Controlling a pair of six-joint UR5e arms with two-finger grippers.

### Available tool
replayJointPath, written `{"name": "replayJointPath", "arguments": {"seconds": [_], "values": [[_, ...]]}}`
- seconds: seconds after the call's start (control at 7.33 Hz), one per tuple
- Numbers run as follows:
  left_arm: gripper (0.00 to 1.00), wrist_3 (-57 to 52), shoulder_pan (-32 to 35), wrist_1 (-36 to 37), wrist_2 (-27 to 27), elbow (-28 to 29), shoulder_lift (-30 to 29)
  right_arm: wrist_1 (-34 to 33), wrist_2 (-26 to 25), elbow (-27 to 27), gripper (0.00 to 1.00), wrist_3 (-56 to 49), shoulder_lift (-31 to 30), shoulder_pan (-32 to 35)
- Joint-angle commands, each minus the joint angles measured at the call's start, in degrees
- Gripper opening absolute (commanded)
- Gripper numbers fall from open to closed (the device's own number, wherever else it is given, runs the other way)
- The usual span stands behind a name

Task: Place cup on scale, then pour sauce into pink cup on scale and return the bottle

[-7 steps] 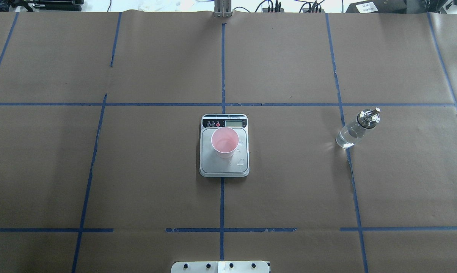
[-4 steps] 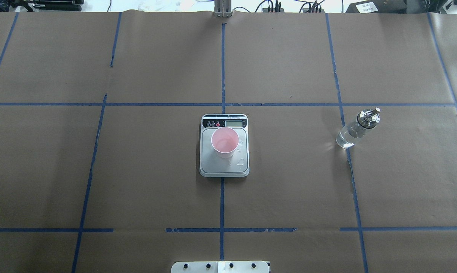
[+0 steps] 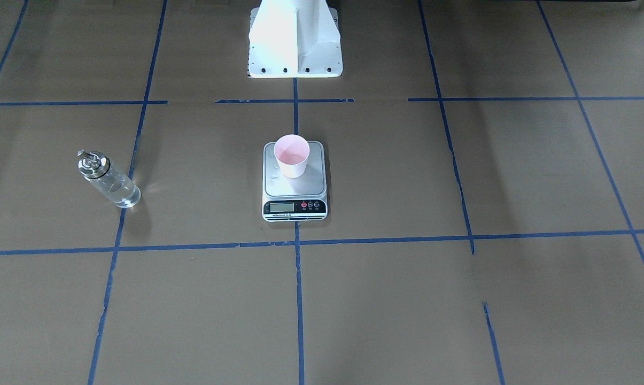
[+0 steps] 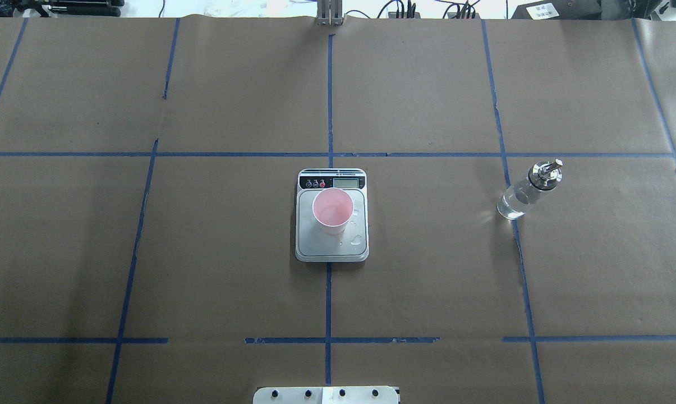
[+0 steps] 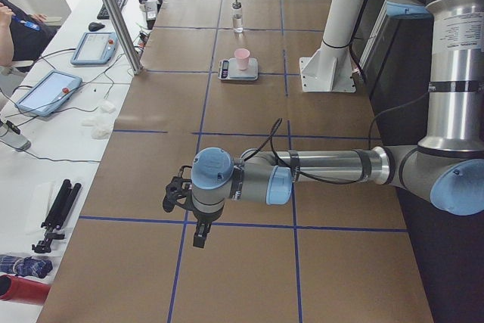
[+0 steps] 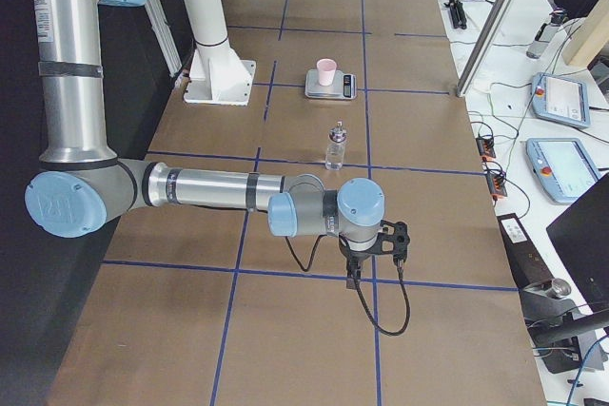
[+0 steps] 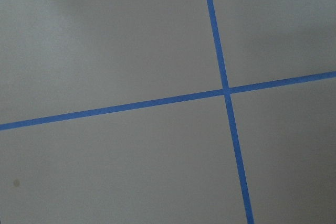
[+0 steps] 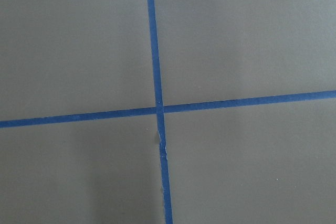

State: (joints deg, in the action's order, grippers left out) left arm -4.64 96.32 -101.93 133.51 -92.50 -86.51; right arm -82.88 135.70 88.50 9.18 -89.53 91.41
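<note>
The pink cup stands upright on the silver scale at the table's middle, a few clear droplets beside it on the platform. The glass bottle with its metal spout stands free on the robot's right, clear sauce in its lower part. Neither gripper is near them. In the exterior left view the left gripper hangs over bare paper far from the scale. In the exterior right view the right gripper hangs short of the bottle. I cannot tell whether either is open or shut.
Brown paper with blue tape lines covers the table. The robot's white pedestal stands behind the scale. Tablets, cables and a person's arm lie along the operators' side, and a metal post rises there.
</note>
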Motion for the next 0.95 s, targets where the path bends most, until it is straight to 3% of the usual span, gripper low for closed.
{"name": "replayJointPath", "arguments": {"seconds": [0.0,0.82], "values": [[1.00,6.91,-0.17,-2.75,-0.09,-0.92,-0.58,0.00,0.00,-0.08,1.00,-0.04,0.06,0.00],[1.00,8.86,-6.40,-2.66,-0.53,-0.66,-1.11,0.00,0.00,-0.16,1.00,-0.21,0.15,-0.17]]}}
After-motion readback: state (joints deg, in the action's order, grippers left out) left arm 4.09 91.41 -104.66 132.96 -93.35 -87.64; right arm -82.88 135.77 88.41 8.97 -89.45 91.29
